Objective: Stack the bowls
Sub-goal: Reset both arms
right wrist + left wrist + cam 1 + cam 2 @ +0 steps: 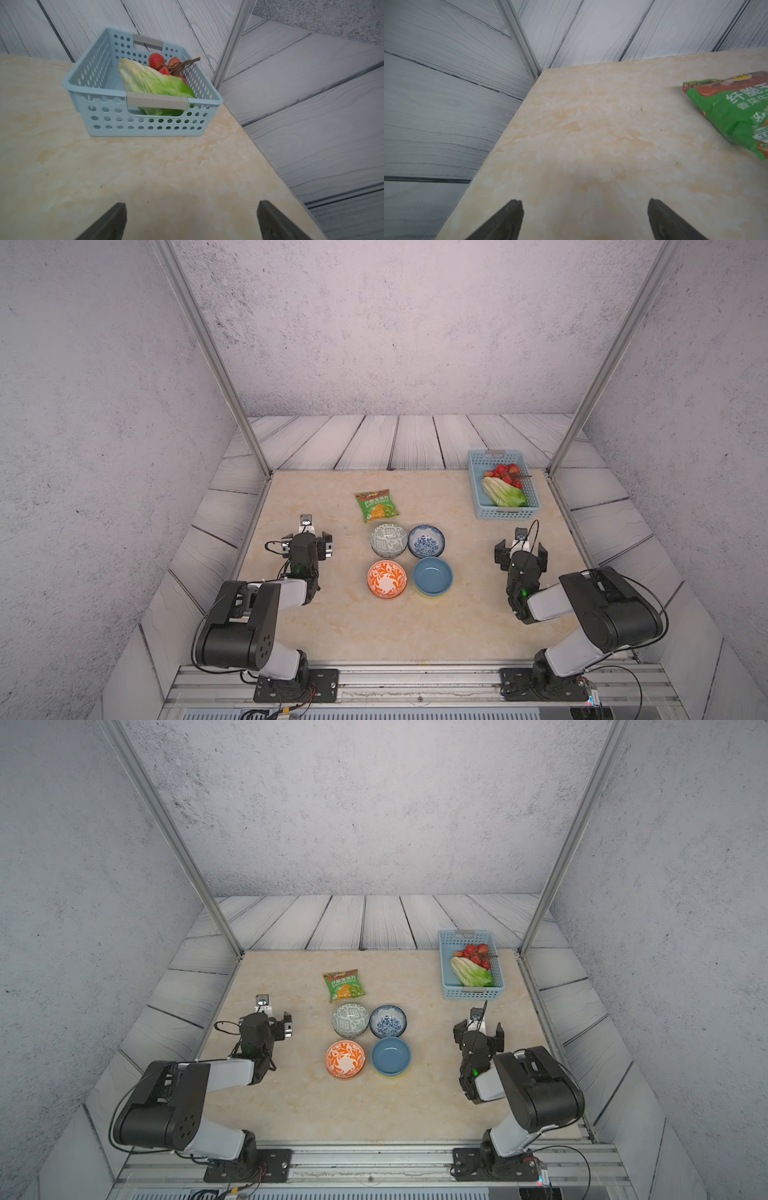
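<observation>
The bowls sit in a tight two-by-two cluster at the middle of the table (374, 626). A grey geometric bowl (388, 540) and a blue-white floral bowl (426, 541) are on the far side. An orange-white bowl (386, 578) and a plain blue bowl (432, 574) are nearer the arm bases, the blue one nested in a lime-green bowl (432, 594) whose rim shows beneath it. Whether the other three also rest on a second bowl is hard to tell. They look like glazed ceramic, so probably stiff, weighty for their size, slick and easy to chip. The best hold is likely on the rim, one finger inside and one outside, on an outward side, since neighbours almost touch. A snack bag (376, 506) lies just beyond the grey bowl and crowds that side. The basket (505, 513), holding lettuce (503, 491) and red fruit (507, 470), stands well apart near the far corner. The left gripper (306, 545) and right gripper (521, 551) flank the cluster over bare table, jaws wide apart and empty, with open room on both flanks and toward the bases.
</observation>
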{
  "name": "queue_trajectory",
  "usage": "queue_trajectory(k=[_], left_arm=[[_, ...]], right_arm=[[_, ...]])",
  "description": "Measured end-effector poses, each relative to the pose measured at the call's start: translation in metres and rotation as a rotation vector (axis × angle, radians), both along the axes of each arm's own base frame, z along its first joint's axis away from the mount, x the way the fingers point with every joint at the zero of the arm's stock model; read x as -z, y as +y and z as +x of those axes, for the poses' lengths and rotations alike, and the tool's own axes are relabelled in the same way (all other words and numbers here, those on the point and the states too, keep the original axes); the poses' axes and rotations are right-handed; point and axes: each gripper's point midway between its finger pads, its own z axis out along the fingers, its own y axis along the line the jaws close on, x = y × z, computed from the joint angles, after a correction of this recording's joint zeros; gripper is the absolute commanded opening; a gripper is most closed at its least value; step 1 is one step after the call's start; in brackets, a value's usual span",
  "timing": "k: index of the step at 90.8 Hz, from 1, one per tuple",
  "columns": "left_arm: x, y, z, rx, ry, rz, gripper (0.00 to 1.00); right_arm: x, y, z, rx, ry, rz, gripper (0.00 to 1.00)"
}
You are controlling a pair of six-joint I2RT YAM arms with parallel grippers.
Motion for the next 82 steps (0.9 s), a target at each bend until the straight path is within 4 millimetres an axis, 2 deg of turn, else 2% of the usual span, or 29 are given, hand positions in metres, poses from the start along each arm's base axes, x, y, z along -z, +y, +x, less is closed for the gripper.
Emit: queue_trajectory(k=[12, 35, 82], left_arm=[[0.011, -0.001, 0.004, 0.056, 0.019, -0.038, 1.00], [0.007, -0.004, 0.008, 0.078, 0.012, -0.058, 1.00], [0.009, -0.004, 0.008, 0.071, 0.031, -0.065, 1.00]], right_arm=[[-0.009, 0.003, 0.013, -0.048, -0.044, 0.026, 0.99], [-0.015, 0.008, 0.024, -0.084, -0.055, 0.040, 0.99], [-0.014, 0.009, 0.025, -0.095, -0.052, 0.046, 0.99]])
